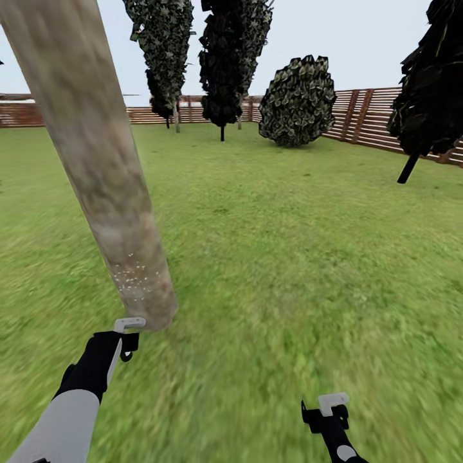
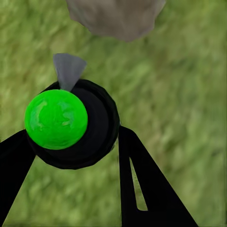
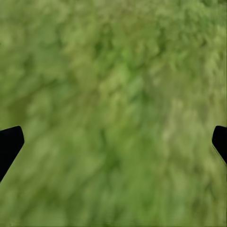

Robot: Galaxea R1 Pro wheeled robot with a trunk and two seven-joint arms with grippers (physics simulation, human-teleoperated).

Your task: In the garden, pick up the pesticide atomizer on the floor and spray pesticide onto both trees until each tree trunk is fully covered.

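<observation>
Spraying the base of the near tree trunk.

The left gripper [image 1: 126,334], just beside the trunk [image 1: 103,173], is clamped on the pesticide atomizer [image 2: 71,124], nozzle facing the bark, where white specks dot only the foot. Judged next: sweep the spray higher up the trunk. Further right, the right gripper [image 1: 329,411] hangs released over grass [image 1: 289,257].
</observation>
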